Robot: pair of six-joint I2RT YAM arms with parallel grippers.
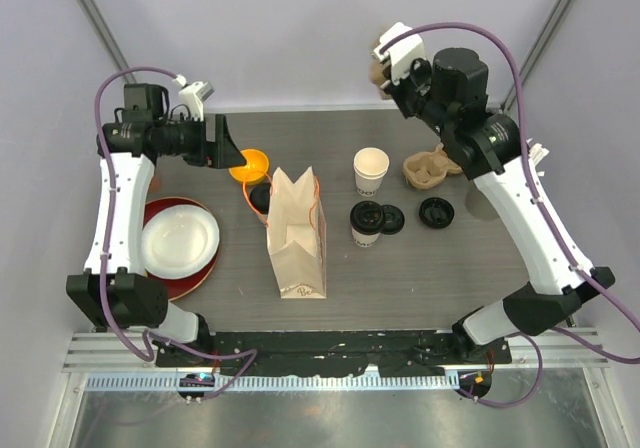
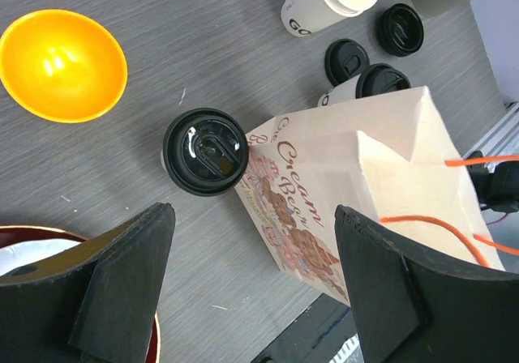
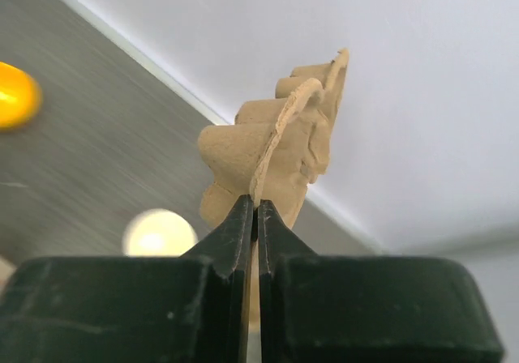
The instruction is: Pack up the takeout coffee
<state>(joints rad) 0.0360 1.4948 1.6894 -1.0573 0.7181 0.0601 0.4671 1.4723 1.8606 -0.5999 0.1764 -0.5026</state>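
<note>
on table (image 1: pixel 450 268), three paper cups (image 1: pixel 371 171), two loose lids (image 1: pixel 437 212), right hand (image 3: pixel 258 209) pinching carrier (image 3: pixel 276 136), left hand (image 2: pixel 253 217) open

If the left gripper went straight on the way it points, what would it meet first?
Most likely the lidded cup, centred ahead of the open left gripper; the paper bag stands close beside it, and depth is unclear.

We saw our right gripper (image 3: pixel 256 209) pinched tight on the lower edge of the tan pulp cup carrier (image 3: pixel 276 144), which stood upright against the white wall (image 3: pixel 405 71). Below and left of the carrier lay a blurred pale round shape (image 3: pixel 160 233) on the dark table (image 3: pixel 97 152). Far left of the carrier sat a blurred orange bowl (image 3: pixel 15 96).
</note>
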